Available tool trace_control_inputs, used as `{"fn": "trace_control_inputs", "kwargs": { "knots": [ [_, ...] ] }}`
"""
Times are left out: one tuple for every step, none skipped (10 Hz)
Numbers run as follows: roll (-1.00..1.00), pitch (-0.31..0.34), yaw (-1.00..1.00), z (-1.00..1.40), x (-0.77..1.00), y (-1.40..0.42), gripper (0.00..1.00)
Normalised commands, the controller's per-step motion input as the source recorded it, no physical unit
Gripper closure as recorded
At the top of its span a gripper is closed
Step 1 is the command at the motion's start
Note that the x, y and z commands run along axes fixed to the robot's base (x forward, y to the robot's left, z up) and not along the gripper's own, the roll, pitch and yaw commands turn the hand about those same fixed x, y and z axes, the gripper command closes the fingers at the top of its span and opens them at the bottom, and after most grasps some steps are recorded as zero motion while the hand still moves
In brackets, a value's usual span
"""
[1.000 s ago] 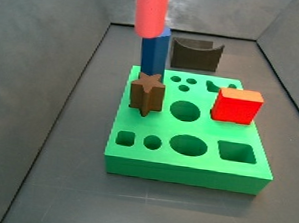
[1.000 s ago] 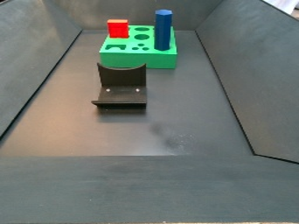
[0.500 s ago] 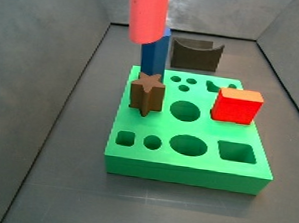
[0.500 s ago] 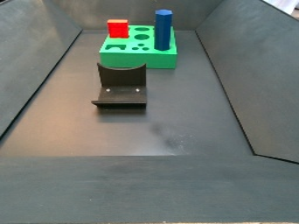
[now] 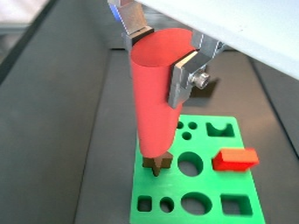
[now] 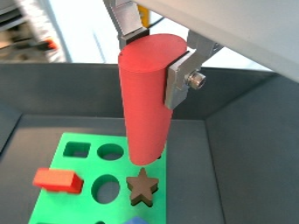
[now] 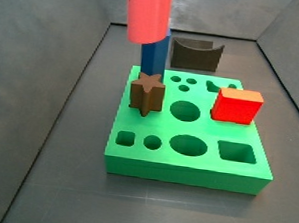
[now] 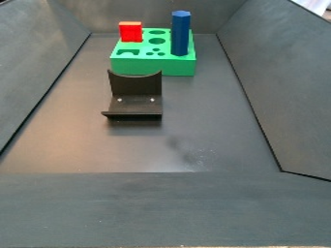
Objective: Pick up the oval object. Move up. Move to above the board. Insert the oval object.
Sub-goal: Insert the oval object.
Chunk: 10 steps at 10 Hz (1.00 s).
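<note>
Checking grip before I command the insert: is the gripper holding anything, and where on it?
Yes. The gripper holds the oval object by its upper end, jaws closed on opposite sides; the peg hangs upright above the board.

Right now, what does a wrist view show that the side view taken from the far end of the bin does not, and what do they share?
Only a wrist view shows the gripper shut on the oval object, hanging above the board, and the brown star piece. Only the side view shows the whole fixture on the floor and the blue prism at full height. Both show the green board and the red cube.
</note>
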Motion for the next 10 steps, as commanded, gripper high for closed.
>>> {"fn": "trace_control_inputs", "kwargs": {
  "knots": [
    [0.0, -0.019, -1.0, 0.0, 0.0, 0.0, 1.0],
    [0.0, -0.016, -1.0, 0.0, 0.0, 0.0, 1.0],
    [0.0, -0.017, -1.0, 0.0, 0.0, 0.0, 1.0],
    [0.0, -0.016, -1.0, 0.0, 0.0, 0.0, 1.0],
    [0.0, -0.014, -1.0, 0.0, 0.0, 0.0, 1.0],
    [0.0, -0.016, -1.0, 0.0, 0.0, 0.0, 1.0],
    [0.0, -0.016, -1.0, 0.0, 0.0, 0.0, 1.0],
    [0.0, -0.017, -1.0, 0.0, 0.0, 0.0, 1.0],
    [0.0, -0.017, -1.0, 0.0, 0.0, 0.0, 1.0],
    [0.0, -0.019, -1.0, 0.0, 0.0, 0.0, 1.0]
  ]
}}
